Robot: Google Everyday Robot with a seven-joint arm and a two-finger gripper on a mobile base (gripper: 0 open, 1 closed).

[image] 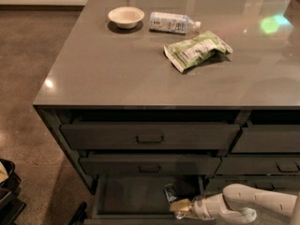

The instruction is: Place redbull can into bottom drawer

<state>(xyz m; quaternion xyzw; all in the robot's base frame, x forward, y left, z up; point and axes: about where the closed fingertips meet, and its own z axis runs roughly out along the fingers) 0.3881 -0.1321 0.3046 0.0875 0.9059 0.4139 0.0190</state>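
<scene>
The bottom drawer (126,197) of the left column stands pulled open, showing its flat grey floor. The redbull can (169,191) is inside the drawer's right part, tilted, with its lower end in my gripper (177,205). The gripper has yellowish fingers and reaches in from the right on a white arm. It is shut on the can, low over the drawer floor near the front edge.
On the grey countertop are a white bowl (125,17), a clear water bottle (173,22) lying on its side and a green snack bag (196,49). Two handled drawers (150,136) are above the open one. A dark object (7,186) is on the floor at the left.
</scene>
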